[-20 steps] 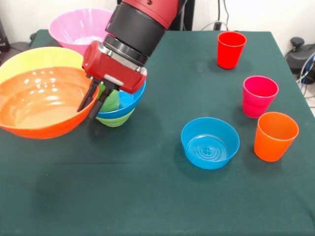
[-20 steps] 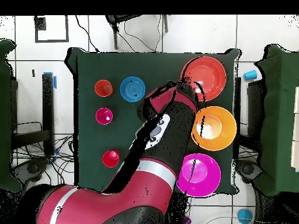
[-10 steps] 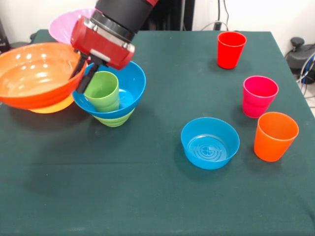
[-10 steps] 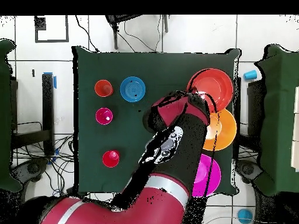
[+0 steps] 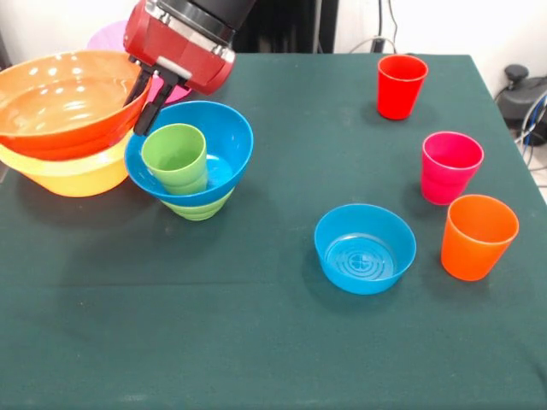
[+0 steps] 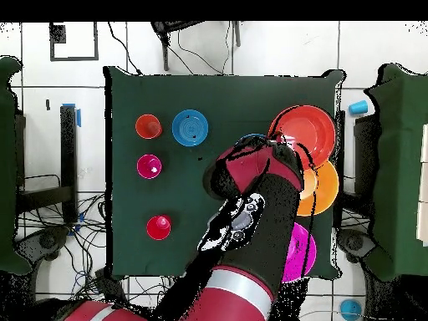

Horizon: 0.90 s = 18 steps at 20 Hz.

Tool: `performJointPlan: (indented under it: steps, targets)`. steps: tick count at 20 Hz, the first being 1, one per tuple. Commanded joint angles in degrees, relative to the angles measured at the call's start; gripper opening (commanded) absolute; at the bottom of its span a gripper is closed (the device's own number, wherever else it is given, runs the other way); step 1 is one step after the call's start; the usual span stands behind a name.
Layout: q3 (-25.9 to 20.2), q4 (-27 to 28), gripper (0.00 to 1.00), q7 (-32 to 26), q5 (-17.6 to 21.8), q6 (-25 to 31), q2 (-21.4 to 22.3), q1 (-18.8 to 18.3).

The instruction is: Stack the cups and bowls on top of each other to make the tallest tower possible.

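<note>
My gripper (image 5: 137, 115) is shut on the right rim of the shallow orange-red bowl (image 5: 60, 102), which it holds tilted just above the big yellow-orange bowl (image 5: 73, 175). To its right stands the tower: the wide blue bowl (image 5: 224, 141) on the small green bowl (image 5: 199, 207), with the light green cup (image 5: 175, 156) inside the blue one. The small translucent blue bowl (image 5: 365, 248) sits alone mid-table. Red cup (image 5: 402, 85), magenta cup (image 5: 450, 166) and orange cup (image 5: 479, 237) stand upright along the right side. In the overhead view the arm (image 6: 255, 192) hides the gripper and the tower.
The big pink bowl (image 5: 107, 36) sits behind the gripper at the far left corner, partly hidden. In the overhead view the orange-red bowl (image 6: 309, 129), the yellow-orange bowl (image 6: 326, 188) and the pink bowl (image 6: 299, 251) line the table's right edge.
The gripper has risen and drawn back to the left with the orange-red bowl, off the table and over the yellow-orange bowl. The light green cup in the blue bowl is now uncovered.
</note>
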<state>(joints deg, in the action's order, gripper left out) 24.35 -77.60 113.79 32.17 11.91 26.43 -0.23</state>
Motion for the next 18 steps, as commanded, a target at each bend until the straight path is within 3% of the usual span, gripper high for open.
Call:
performJointPlan:
  steps: [1, 18]
  targets:
    - [-8.15, -3.15, 0.00, -0.80, 0.73, 3.19, 0.10, 0.62]
    - [-8.82, -3.09, 0.00, 1.27, 0.82, 0.14, -0.77, 1.06]
